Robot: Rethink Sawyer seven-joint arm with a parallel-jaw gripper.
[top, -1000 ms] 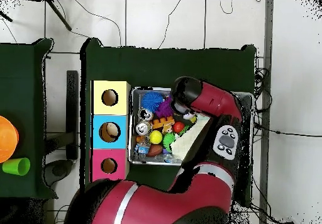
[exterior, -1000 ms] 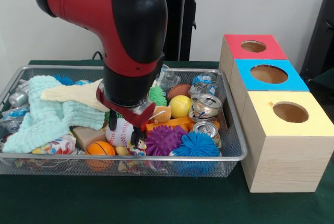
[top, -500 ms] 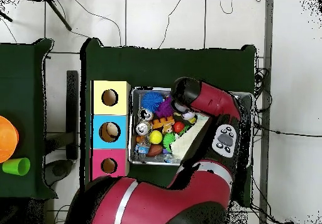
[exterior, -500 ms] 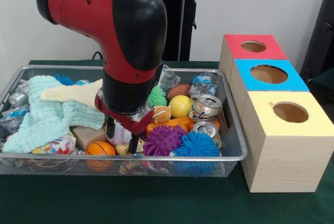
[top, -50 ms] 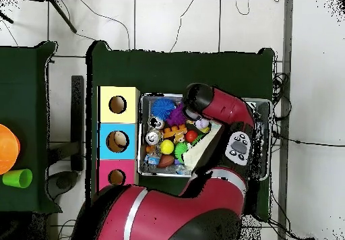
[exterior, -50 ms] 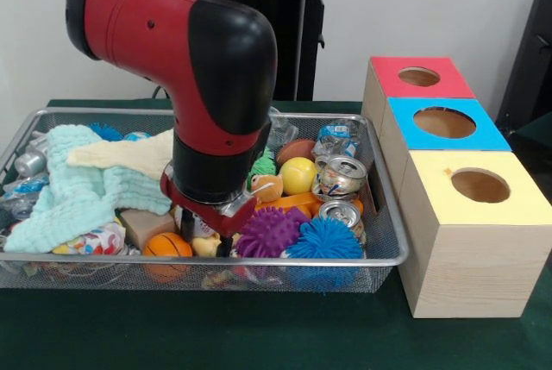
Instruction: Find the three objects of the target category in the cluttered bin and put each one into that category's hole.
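Deep in the wire bin (exterior, -50 ms: 379, 215), gripper (exterior, -50 ms: 205, 234) lowered among the balls by the orange basketball (exterior, -50 ms: 166, 245), fingers open, with nothing visibly lifted toward the 3 holed boxes (exterior, -50 ms: 448, 124) at right.

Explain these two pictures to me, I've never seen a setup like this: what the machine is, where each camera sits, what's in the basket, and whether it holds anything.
The red and black machine is a robot arm. One camera faces it across the table; the other looks straight down. A wire basket holds spiky balls, a yellow ball, an orange ball, crushed cans and pale cloths. Beside it stand three wooden boxes with yellow, blue and red tops, each with a hole. The gripper reaches down among the toys; it is open and holds nothing.
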